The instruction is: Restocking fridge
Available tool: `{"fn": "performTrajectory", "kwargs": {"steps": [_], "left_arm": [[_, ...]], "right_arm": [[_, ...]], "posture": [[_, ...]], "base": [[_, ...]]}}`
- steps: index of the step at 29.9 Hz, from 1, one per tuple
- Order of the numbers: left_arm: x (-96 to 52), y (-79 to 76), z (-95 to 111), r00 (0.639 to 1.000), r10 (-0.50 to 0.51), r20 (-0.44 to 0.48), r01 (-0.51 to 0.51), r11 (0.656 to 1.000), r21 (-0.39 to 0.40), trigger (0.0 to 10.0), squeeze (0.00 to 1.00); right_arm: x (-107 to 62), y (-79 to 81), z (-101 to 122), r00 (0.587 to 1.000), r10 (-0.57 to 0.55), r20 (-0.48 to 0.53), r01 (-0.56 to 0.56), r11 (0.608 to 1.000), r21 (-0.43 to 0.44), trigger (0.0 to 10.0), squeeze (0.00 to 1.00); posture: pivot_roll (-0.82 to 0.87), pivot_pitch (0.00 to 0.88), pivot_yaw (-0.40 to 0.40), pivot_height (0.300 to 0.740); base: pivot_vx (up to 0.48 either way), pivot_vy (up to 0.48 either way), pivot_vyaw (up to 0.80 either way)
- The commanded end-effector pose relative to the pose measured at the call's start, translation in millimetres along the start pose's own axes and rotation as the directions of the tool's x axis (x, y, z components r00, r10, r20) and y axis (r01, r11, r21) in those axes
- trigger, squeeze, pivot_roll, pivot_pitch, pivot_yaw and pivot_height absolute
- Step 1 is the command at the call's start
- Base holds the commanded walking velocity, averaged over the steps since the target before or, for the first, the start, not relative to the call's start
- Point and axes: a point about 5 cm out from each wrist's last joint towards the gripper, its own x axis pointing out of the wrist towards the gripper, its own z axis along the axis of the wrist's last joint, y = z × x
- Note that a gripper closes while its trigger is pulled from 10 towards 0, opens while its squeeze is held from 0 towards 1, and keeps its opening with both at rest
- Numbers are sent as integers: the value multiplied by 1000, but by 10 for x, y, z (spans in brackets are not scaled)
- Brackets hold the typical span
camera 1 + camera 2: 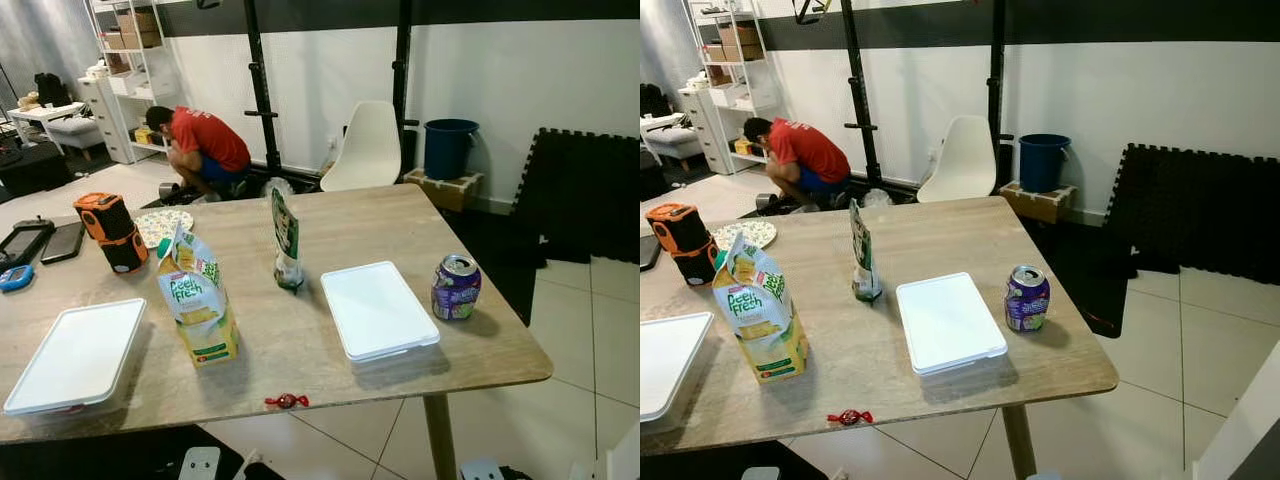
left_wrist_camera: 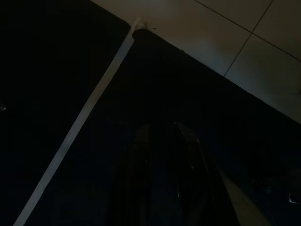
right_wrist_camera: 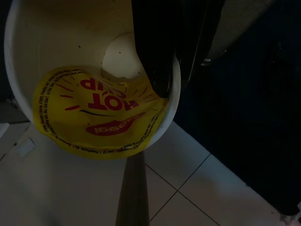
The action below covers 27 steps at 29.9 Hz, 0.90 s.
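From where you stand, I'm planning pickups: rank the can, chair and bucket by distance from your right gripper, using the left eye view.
The right gripper holds a tub.
1. Can, table's right side.
2. Chair, beyond the table.
3. Bucket, by the wall.

A juice carton (image 1: 196, 298) stands mid-table (image 1: 300, 340); a purple can (image 1: 456, 287) stands near the right edge, a red candy (image 1: 286, 401) at the front edge.
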Motion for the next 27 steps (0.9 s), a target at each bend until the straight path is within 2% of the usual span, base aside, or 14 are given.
{"fn": "performTrajectory", "kwargs": {"steps": [1, 8, 13, 20, 27], "left_arm": [[-11, -8, -59, 1000, -1, -12, 1, 1000, -11, 10000, 0], [-22, 15, -105, 1000, 3, -28, -3, 1000, -7, 10000, 0], [-29, 23, -141, 999, -2, -43, 2, 1000, -8, 10000, 0], [-35, 26, -165, 999, -9, -51, 9, 1000, -8, 10000, 0], [-37, 49, -142, 1000, 7, -29, -8, 1000, -22, 10000, 0]], "right_arm": [[-3, 17, -19, 1000, 5, -4, -5, 1000, -3, 10000, 0], [0, 33, 31, 999, 13, 36, -13, 1000, -4, 10000, 0], [11, 8, 175, 992, -6, 122, 7, 1000, -3, 10000, 0], [39, 26, 334, 987, 31, 160, -16, 995, -94, 10000, 0], [50, 41, 412, 982, 50, 181, -28, 992, -121, 10000, 0]], "posture": [[13, 38, 72, 740], [14, 40, 68, 740], [14, 40, 66, 740], [13, 44, 62, 740], [15, 47, 43, 740]], "base": [[0, 0, 0], [0, 0, 0], [0, 0, 0], [0, 0, 0], [0, 0, 0]]}}
